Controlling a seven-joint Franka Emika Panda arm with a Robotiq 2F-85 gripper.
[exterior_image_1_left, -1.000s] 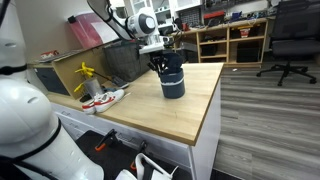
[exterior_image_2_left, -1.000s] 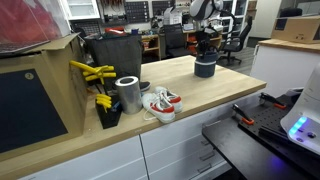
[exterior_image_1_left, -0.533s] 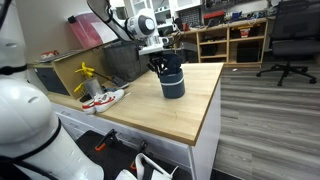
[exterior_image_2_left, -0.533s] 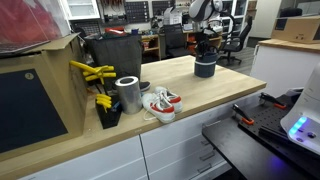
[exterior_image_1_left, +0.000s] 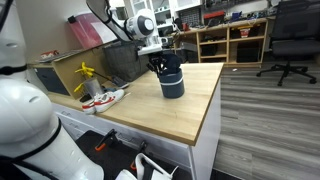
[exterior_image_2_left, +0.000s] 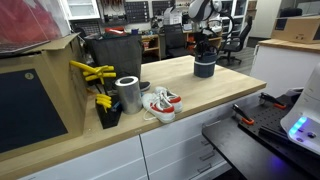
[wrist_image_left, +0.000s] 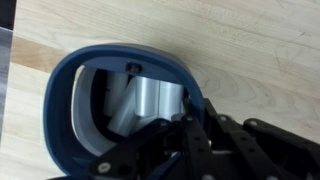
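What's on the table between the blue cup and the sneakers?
Nothing. Only bare tabletop runs from the cup to the sneakers, and both exterior views show this.

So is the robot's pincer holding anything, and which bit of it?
Yes. The pincer is shut on the dark blue cup, pinching the wall at its rim.

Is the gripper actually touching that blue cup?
Touching. The wrist view shows the gripper closed over the rim of the blue cup, one finger inside.
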